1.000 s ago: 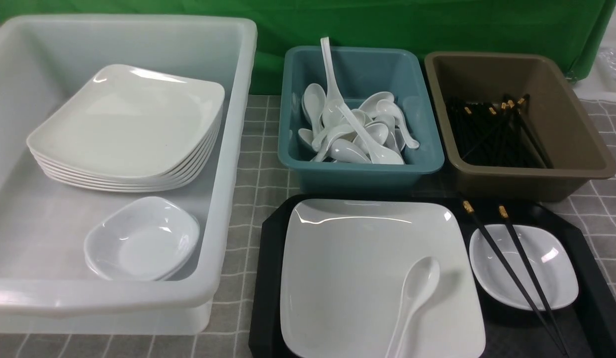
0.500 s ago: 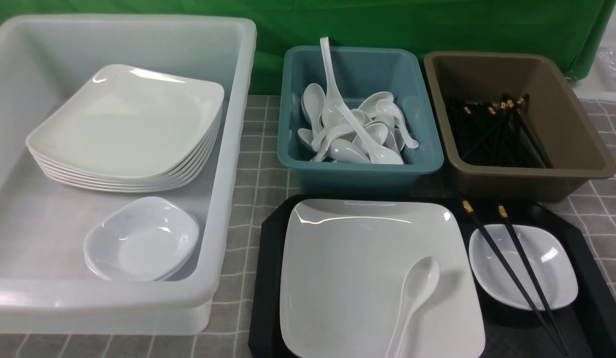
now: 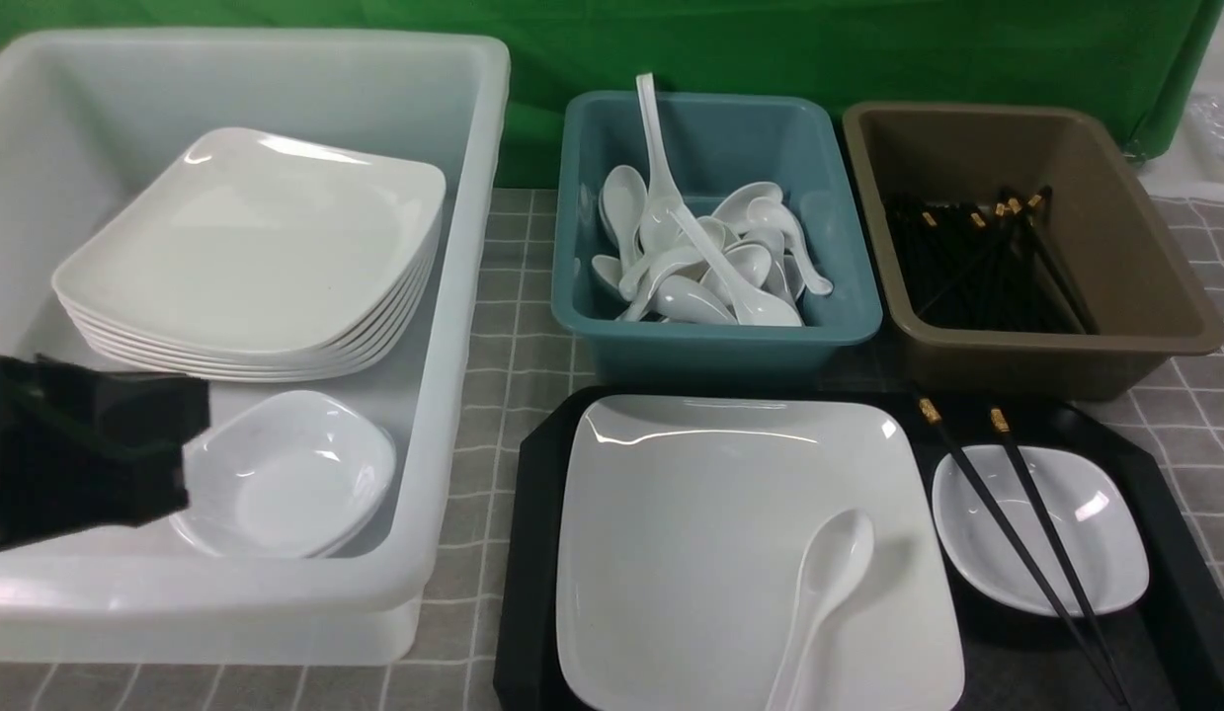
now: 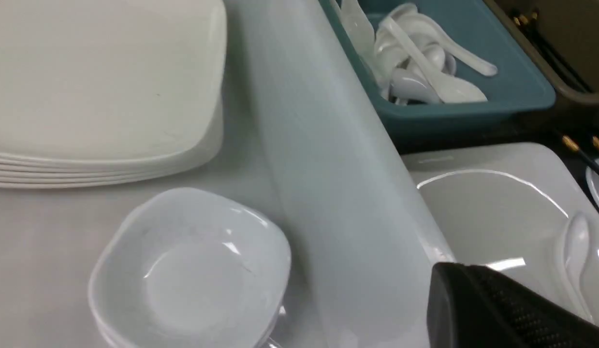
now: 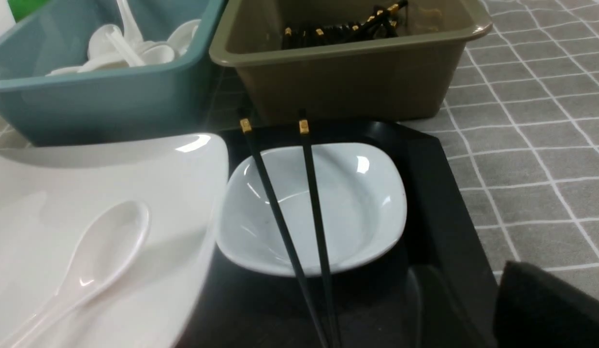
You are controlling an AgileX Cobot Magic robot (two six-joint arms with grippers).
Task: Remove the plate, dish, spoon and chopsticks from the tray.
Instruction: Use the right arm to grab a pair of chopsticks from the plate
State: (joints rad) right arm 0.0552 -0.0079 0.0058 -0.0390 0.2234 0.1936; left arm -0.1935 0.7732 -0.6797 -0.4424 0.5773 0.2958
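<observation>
The black tray (image 3: 532,553) sits at the front right. On it lies the large white plate (image 3: 710,533) with the white spoon (image 3: 819,592) resting on its right half. The small white dish (image 3: 1105,553) sits to the right of the plate, and the black chopsticks (image 3: 1007,528) lie across it. My left gripper (image 3: 88,459) is a dark shape over the front left of the white tub, far from the tray. One of its fingers (image 4: 497,309) shows in the left wrist view. Both right fingers show, near the tray's right rim (image 5: 444,232), beside the dish (image 5: 362,208).
A big white tub (image 3: 453,296) on the left holds a stack of plates (image 3: 256,247) and small dishes (image 3: 295,474). Behind the tray stand a teal tub (image 3: 710,346) of spoons and a brown tub (image 3: 1046,365) of chopsticks. A grey checked cloth covers the table.
My left arm has come into the front view from the left edge, over the white tub. The things on the tray have not moved.
</observation>
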